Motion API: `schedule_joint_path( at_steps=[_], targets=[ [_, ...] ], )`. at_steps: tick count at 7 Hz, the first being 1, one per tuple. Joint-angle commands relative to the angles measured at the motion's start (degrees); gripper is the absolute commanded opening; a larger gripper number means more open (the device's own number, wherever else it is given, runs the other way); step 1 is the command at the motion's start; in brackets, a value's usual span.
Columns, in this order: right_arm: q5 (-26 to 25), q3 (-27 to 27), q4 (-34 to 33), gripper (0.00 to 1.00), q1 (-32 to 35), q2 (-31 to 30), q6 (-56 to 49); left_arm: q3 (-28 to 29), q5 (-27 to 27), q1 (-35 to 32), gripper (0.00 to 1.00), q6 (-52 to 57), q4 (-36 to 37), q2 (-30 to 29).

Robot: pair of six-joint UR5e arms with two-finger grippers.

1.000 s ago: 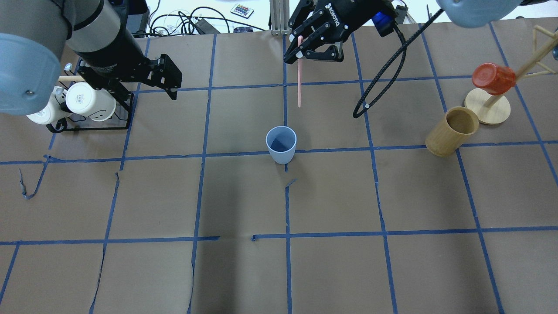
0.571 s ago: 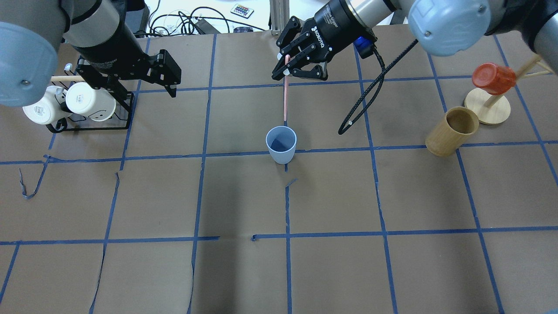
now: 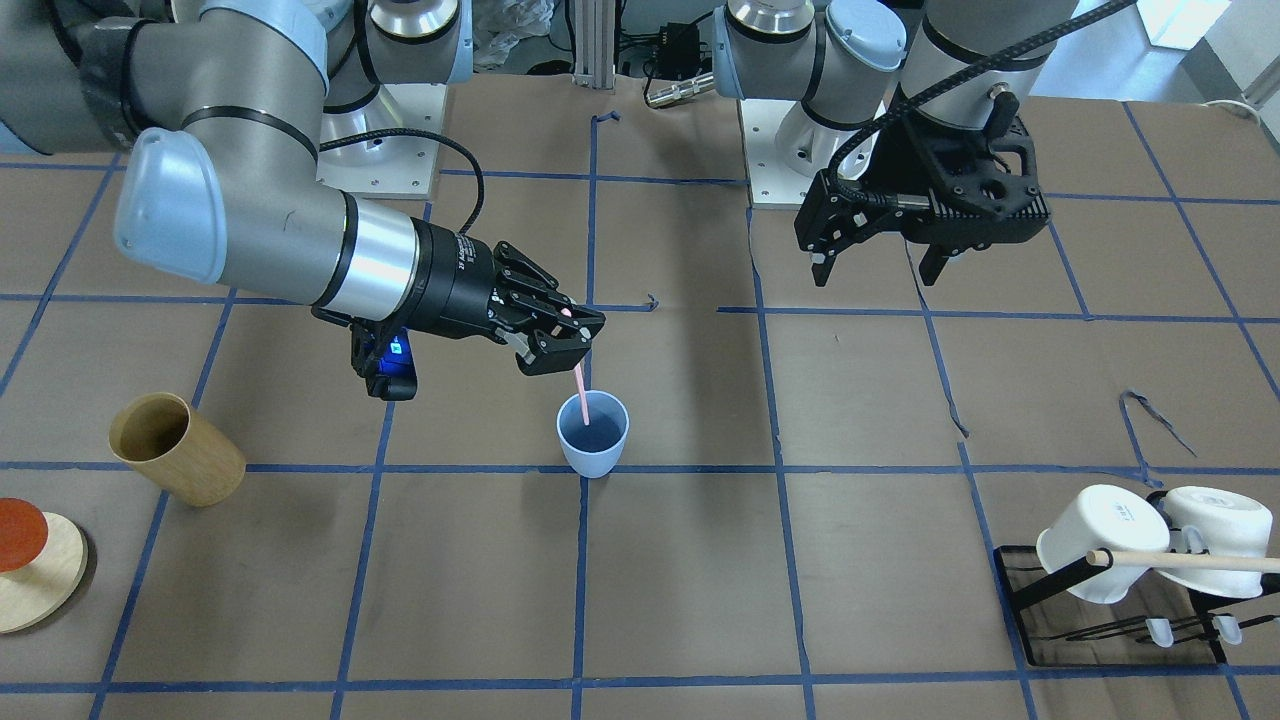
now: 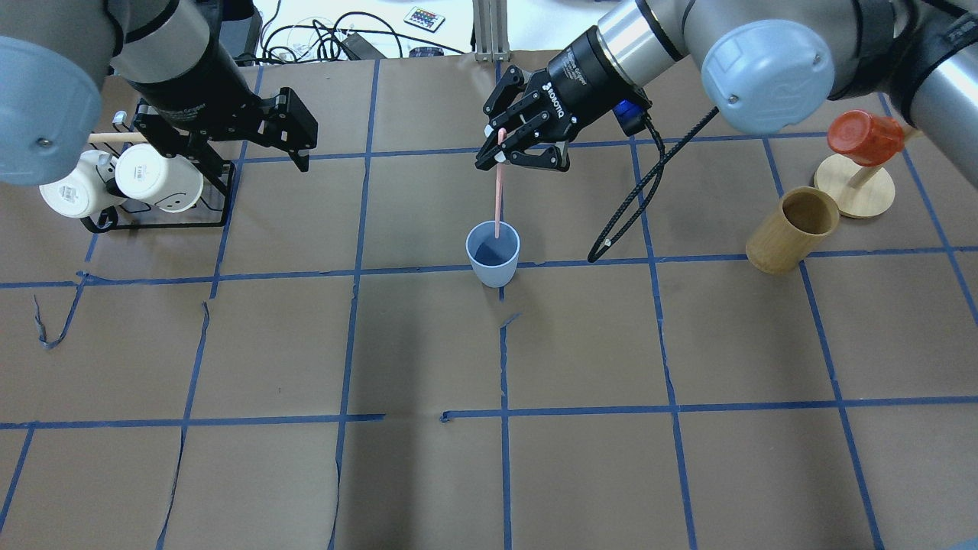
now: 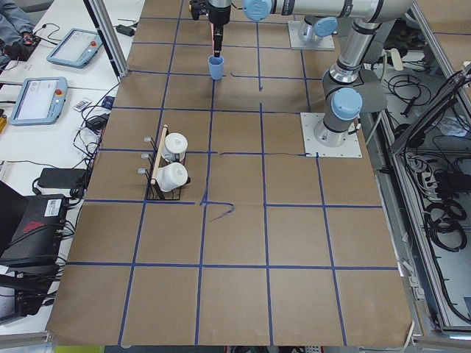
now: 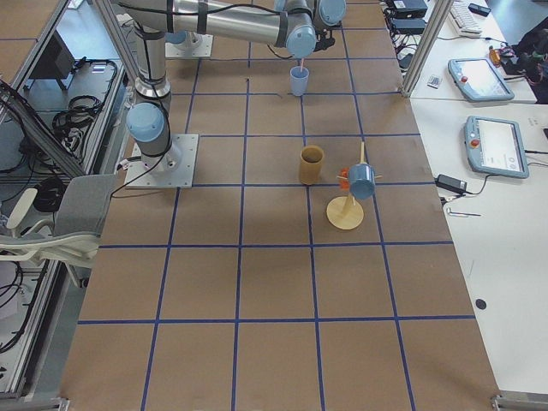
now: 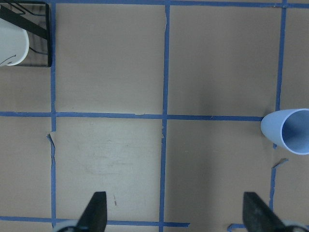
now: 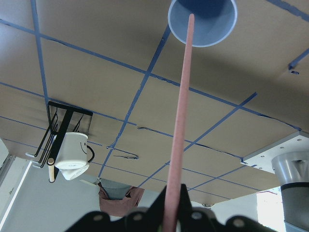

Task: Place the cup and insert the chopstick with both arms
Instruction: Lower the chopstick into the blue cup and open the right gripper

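Observation:
The light blue cup [image 4: 493, 253] stands upright at the table's middle; it also shows in the front view [image 3: 593, 436] and at the right edge of the left wrist view [image 7: 289, 137]. My right gripper [image 4: 500, 145] is shut on the top of the pink chopstick [image 4: 498, 195], which hangs almost upright. Its lower tip is at the cup's mouth, just inside the rim in the front view [image 3: 581, 388] and over the opening in the right wrist view [image 8: 179, 130]. My left gripper [image 4: 298, 141] is open and empty, well to the cup's left, near the mug rack.
A black rack with white mugs [image 4: 130, 183] and a wooden dowel stands at the left. A tan wooden cup [image 4: 791, 229] and a wooden stand holding a red cup [image 4: 863, 137] are at the right. A black cable loop [image 4: 649, 191] hangs from the right arm.
My right gripper has moved down with the chopstick, so its tip went from above the cup to the cup's mouth. The left arm has barely moved.

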Motion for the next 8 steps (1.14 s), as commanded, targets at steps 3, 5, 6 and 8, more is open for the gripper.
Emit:
schedule_joint_path(
  at_steps=[3,5,6,8],
  targets=[
    [0.53,1.77,-0.27,0.97,0.1,-0.08,-0.48,0.02,0.0,0.04,1.0,-0.04,-0.33,-0.01],
    [0.44,1.42,-0.44,1.0,1.5,-0.26,0.04,0.02,0.0,0.04,1.0,-0.04,-0.33,-0.01],
    [-0.95,0.81,-0.45,1.0,1.42,-0.52,0.4,0.02,0.0,0.04,1.0,-0.04,-0.33,-0.01],
    [-14.18,-4.35,1.47,1.0,0.55,-2.54,0.49,0.02,0.0,0.04,1.0,-0.04,-0.33,-0.01]
  ],
)
